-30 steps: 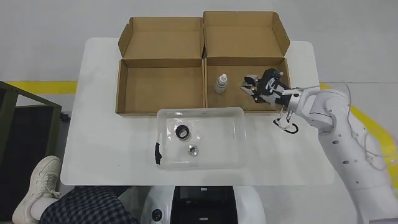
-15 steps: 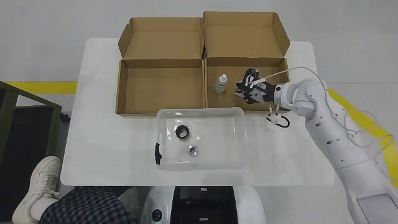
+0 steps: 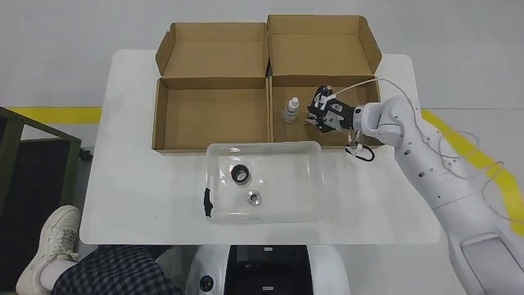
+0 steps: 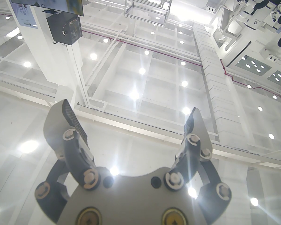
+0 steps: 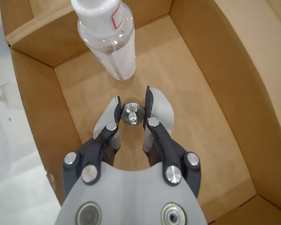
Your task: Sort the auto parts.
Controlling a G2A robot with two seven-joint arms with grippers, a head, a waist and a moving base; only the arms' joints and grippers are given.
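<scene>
Since a second ago the right gripper [image 3: 321,113] has travelled leftward inside the right-hand open brown cardboard box [image 3: 344,90], from the box's right part to a spot near the small clear plastic bottle with a white cap [image 3: 291,110].

From the top view, that box stands touching a second open brown cardboard box [image 3: 213,115] on the white surface [image 3: 131,147], both with lids folded back. In front of them sits a clear plastic rectangular tray [image 3: 286,184] holding a black ring-shaped part [image 3: 240,174], a small silver metal piece [image 3: 255,198] and a dark strip [image 3: 207,202] at its left wall.

The left wrist view has the left gripper [image 4: 130,108] pointing up at a ceiling, its jaws spread wide with nothing between them.

The right wrist view shows the right gripper [image 5: 133,94] opening around a small round silver metal part with a centre stem [image 5: 132,115], above the box floor [image 5: 201,122]. The bottle [image 5: 107,31] stands upright just beyond the fingertips, apart from them.
</scene>
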